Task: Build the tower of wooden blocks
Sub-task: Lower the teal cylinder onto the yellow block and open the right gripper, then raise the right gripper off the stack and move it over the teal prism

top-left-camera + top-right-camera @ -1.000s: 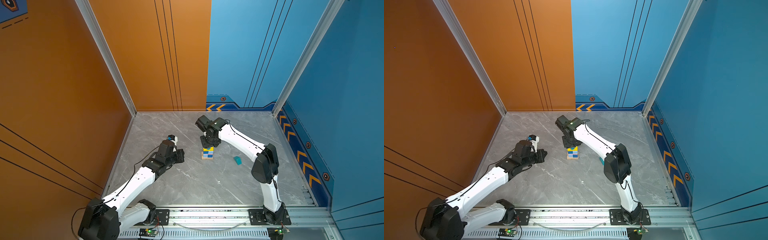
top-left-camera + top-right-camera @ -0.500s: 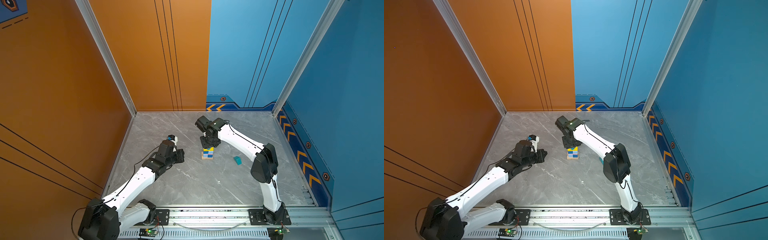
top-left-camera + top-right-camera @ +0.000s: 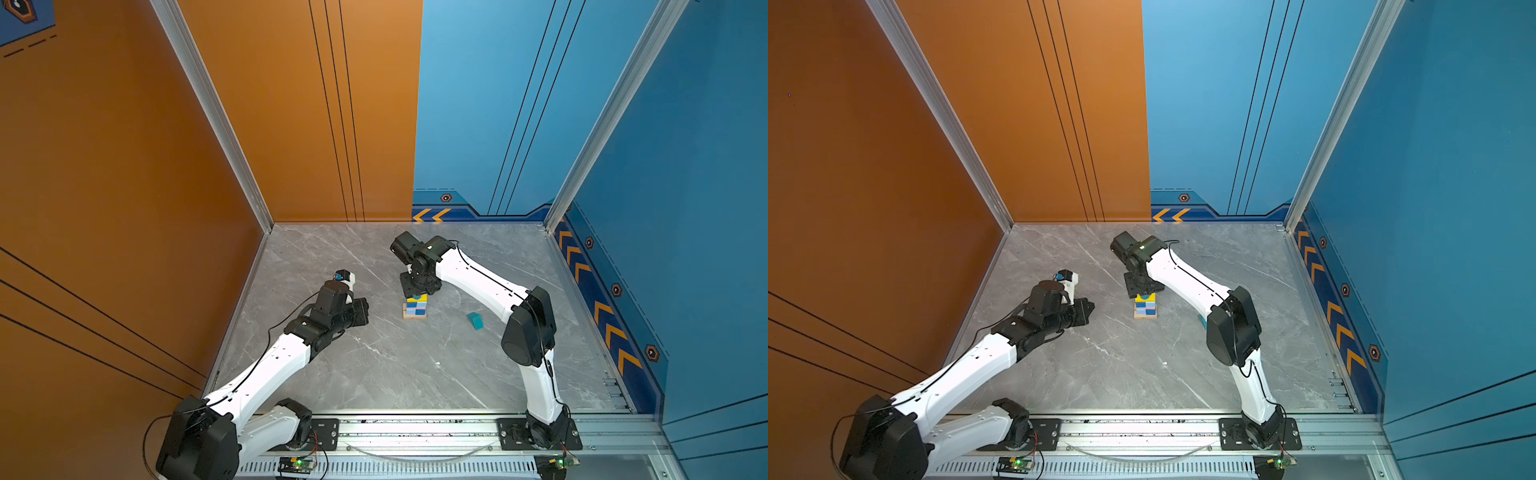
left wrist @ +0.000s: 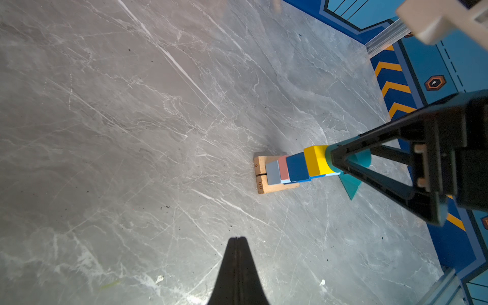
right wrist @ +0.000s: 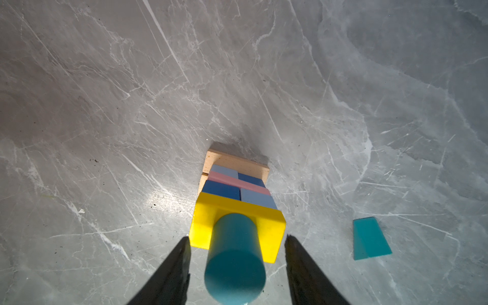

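The table (image 3: 374, 374) is bearing the tower (image 3: 414, 306); the right gripper (image 5: 237, 238) is hanging over it, jaws spread clear of its topmost teal cylinder (image 5: 233, 260); the left gripper (image 4: 237, 239), pressed together, is hanging at its nine o'clock; the teal prism (image 3: 475, 321) is lying at three.

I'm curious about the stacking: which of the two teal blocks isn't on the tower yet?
The teal prism, lying alone on the table beside the tower. The teal cylinder stands upright on the yellow block at the top.
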Controlling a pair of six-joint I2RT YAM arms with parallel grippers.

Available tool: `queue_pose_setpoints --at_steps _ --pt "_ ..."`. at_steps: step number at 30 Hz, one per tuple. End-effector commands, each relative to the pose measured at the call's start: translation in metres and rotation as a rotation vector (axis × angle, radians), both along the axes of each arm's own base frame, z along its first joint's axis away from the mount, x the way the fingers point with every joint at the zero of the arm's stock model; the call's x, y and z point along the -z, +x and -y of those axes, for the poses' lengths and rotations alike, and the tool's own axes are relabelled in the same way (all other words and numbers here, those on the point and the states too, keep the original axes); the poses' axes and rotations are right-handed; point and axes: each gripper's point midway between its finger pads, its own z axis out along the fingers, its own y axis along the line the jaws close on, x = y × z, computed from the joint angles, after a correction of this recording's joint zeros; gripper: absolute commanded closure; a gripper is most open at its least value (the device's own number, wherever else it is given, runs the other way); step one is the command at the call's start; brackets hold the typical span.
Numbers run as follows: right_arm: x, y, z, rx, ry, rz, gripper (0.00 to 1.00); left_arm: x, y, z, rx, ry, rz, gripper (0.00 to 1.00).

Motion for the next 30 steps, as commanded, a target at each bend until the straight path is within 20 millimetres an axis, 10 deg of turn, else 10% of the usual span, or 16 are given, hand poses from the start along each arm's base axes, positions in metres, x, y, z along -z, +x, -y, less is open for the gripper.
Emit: queue_pose_setpoints --at_steps 1,16,22,30 --pt "-0.008 0.002 0.000 0.009 0.014 0.015 0.38 0.005 -0.003 -0.002 0.011 0.009 -0.015 1.00" --pt "-0.089 -0.009 0.027 0.058 0.106 0.198 0.19 -0.009 -0.012 -0.005 0.004 0.003 -0.004 1.00" --pt "-0.110 -0.025 0.068 0.126 0.155 0.306 0.18 -0.018 -0.019 -0.003 0.012 0.012 0.003 1.00" --pt "-0.082 -0.048 0.152 0.335 0.254 0.328 0.36 -0.023 -0.028 -0.004 0.007 0.039 -0.004 0.92"
